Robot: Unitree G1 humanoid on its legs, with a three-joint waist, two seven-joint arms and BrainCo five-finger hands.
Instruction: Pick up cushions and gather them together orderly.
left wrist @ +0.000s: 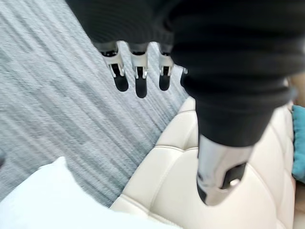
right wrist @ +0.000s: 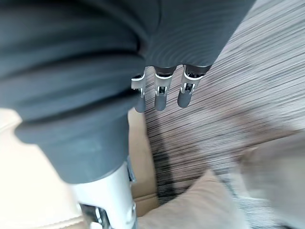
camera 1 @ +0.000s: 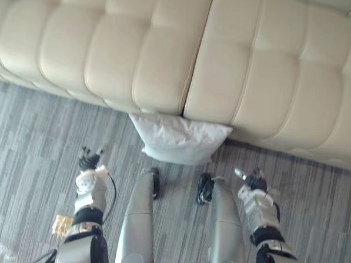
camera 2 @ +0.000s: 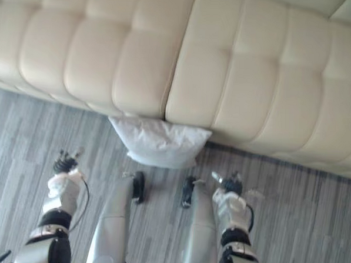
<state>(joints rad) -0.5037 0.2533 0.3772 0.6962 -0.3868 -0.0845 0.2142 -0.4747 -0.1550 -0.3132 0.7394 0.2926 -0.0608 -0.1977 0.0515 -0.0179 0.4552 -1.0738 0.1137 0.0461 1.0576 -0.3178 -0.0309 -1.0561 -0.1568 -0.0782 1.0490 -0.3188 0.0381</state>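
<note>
1 white soft fabric cushion (camera 1: pixel 178 139) lies on the grey striped carpet (camera 1: pixel 34 136), butted against the cream tufted leather sofa (camera 1: pixel 109 45) where its 2 seat sections meet. Not lifted yet, so gathering looks barely started. Either side, short of it: left hand (camera 1: pixel 90 160) and right hand (camera 1: pixel 252 180), fingers relaxed straight, holding nothing, touching nothing.

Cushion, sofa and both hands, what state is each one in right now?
White cushion: lying on the floor against the sofa's front, not held.
Sofa: two sections side by side, their seam above the cushion.
Left hand: open, holding nothing.
Right hand: open, holding nothing.
</note>
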